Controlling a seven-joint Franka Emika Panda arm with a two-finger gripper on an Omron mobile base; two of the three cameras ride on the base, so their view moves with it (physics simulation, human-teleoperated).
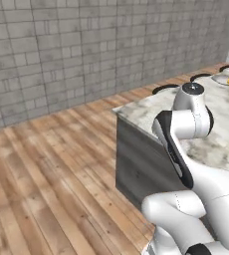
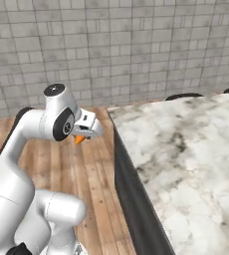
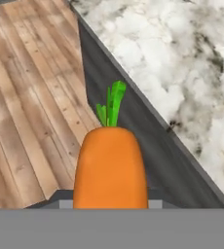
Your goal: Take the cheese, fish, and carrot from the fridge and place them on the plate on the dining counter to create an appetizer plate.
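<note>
I have the gripper (image 2: pixel 81 133) closed on the carrot (image 3: pixel 110 165), held out past the counter (image 2: pixel 186 149) edge over the wood floor

Grey stone-block wall (image 1: pixel 86 45) runs along the back. Warm brown wood-plank floor (image 1: pixel 47 184) spreads below it. Black round stool tops (image 1: pixel 165 88) sit low at the far side, near the wall.

Glossy white robot arm (image 1: pixel 196 199) of rounded tubular segments, dark grey joint rings, black band along one link, grey circular cap on a joint, white hand (image 2: pixel 86 124) with small dark details
</note>
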